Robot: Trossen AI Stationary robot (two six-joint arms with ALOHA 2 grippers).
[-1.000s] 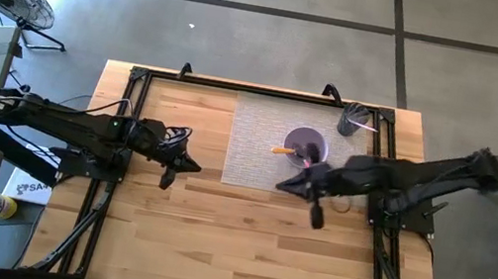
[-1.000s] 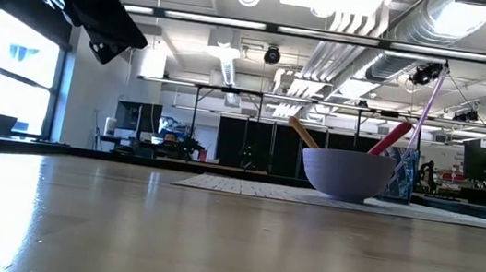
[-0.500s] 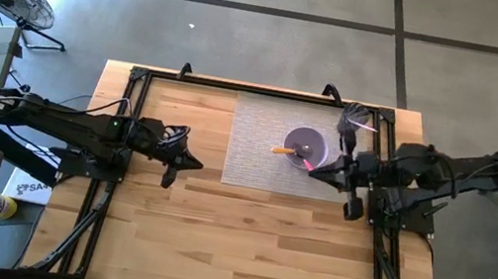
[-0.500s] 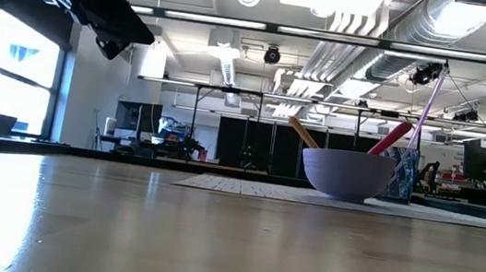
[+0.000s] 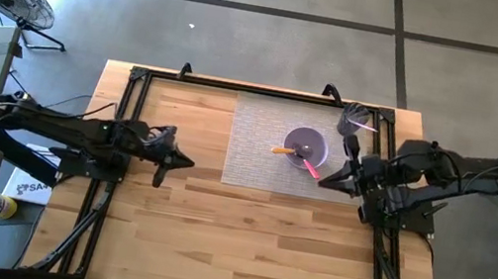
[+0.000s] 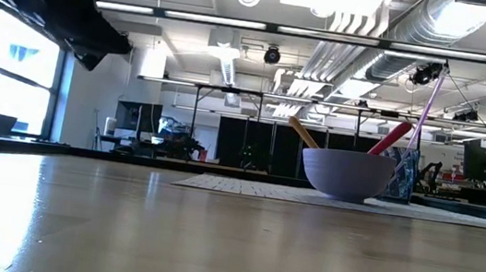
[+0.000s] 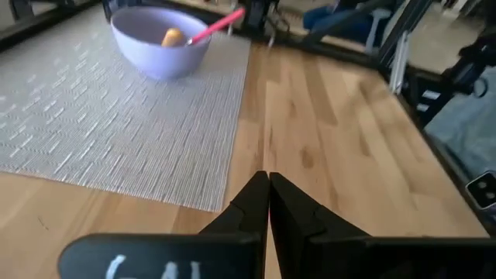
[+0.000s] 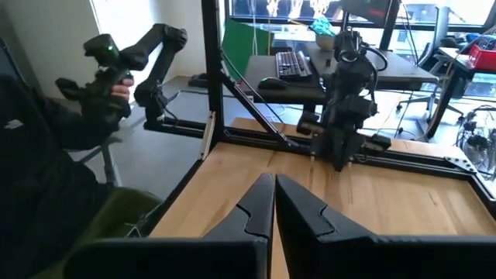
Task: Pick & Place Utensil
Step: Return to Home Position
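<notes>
Over on the left of the counter (image 5: pixel 212 244), the left gripper (image 5: pixel 187 162) has slid back a touch toward its base. Its fingers (image 7: pixel 248 205) are pressed tight together with nothing between them, and it hangs above bare wood, short of the woven mat (image 5: pixel 252 150).

Moving across to the mat, the purple bowl (image 5: pixel 291 134) sits there with both pieces home. The yellow spoon (image 5: pixel 281 150) pokes out over the rim on the left. The pink fork (image 5: pixel 311 166) leans out over the rim toward the right.

Just behind and right of the bowl, near the back corner, stands what looks like a dark cup (image 5: pixel 352 123) holding more utensils, though it's hard to make out.

Now the big mover. The right gripper (image 5: pixel 324 180) was out over the middle of the counter a second ago. It has folded right back and now sits just beside the mat's right edge. Its fingers (image 8: pixel 256 205) are closed and empty too.

So the placing looks done, and both arms seem to be heading home. Nothing blocks the left arm. On the right, the fork's handle tip is the nearest thing to the gripper, and a careless swing there could clip it and tip the fork out.
</notes>
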